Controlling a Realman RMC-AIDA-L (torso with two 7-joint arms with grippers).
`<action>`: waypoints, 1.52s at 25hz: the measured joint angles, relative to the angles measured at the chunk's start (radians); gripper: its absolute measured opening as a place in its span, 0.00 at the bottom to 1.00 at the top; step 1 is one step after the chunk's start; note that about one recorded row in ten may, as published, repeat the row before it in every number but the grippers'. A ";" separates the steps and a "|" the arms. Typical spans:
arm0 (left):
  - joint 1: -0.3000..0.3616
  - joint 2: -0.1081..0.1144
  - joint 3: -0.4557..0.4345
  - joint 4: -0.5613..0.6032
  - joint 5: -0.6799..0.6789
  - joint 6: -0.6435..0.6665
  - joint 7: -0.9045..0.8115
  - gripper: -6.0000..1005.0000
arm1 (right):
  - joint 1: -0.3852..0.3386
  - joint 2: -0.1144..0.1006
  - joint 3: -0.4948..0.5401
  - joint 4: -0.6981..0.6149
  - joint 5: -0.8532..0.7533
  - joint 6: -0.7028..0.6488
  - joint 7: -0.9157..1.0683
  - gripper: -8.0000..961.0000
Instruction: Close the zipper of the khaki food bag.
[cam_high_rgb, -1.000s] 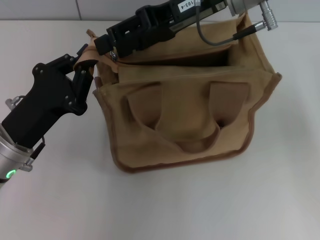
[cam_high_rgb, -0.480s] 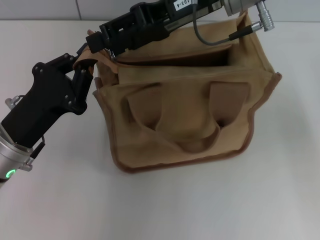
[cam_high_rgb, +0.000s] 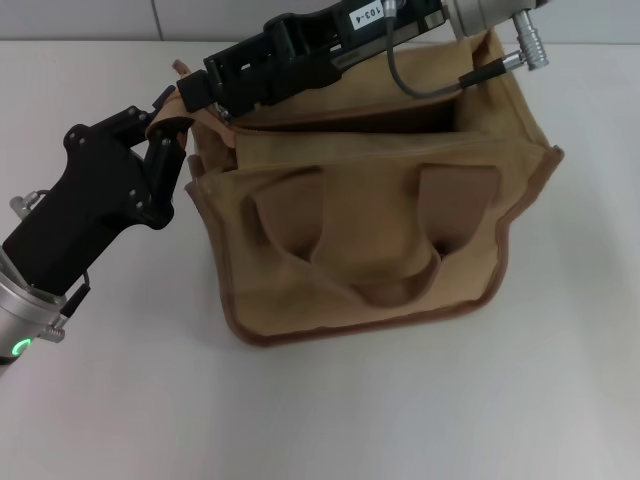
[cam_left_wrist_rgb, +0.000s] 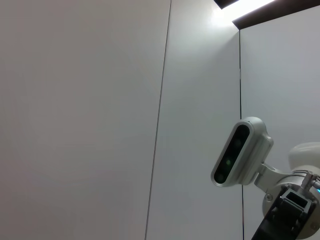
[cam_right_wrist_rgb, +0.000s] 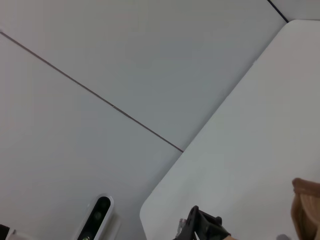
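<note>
The khaki food bag (cam_high_rgb: 370, 240) stands on the white table in the head view, its front handle lying flat on the front panel. A dark gap (cam_high_rgb: 350, 120) runs along its top behind the front panel. My left gripper (cam_high_rgb: 168, 125) is shut on the fabric tab at the bag's top left corner. My right arm reaches across the bag's top from the right, and my right gripper (cam_high_rgb: 203, 93) sits at the left end of the top, just above that tab. The zipper's slider is hidden under the right gripper. A scrap of tan fabric (cam_right_wrist_rgb: 306, 212) shows in the right wrist view.
The white table (cam_high_rgb: 330, 410) spreads in front of and on both sides of the bag, with a tiled wall behind. The right arm's cable (cam_high_rgb: 430, 85) hangs over the bag's top. The wrist views show mostly wall and the other arm's wrist camera (cam_left_wrist_rgb: 241, 152).
My right gripper has moved a little to the left along the bag's top, then eased back slightly. The left gripper and the bag have stayed in place.
</note>
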 joint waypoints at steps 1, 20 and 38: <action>0.000 0.000 0.000 0.000 0.000 0.000 0.000 0.04 | 0.001 0.001 0.000 0.000 0.001 0.000 -0.001 0.79; 0.003 0.000 0.000 0.000 0.000 -0.002 0.000 0.04 | -0.002 0.003 0.010 0.000 0.006 -0.007 -0.026 0.79; 0.002 0.000 0.000 -0.001 0.000 -0.002 0.010 0.04 | -0.016 0.002 0.001 0.000 0.032 -0.002 -0.043 0.55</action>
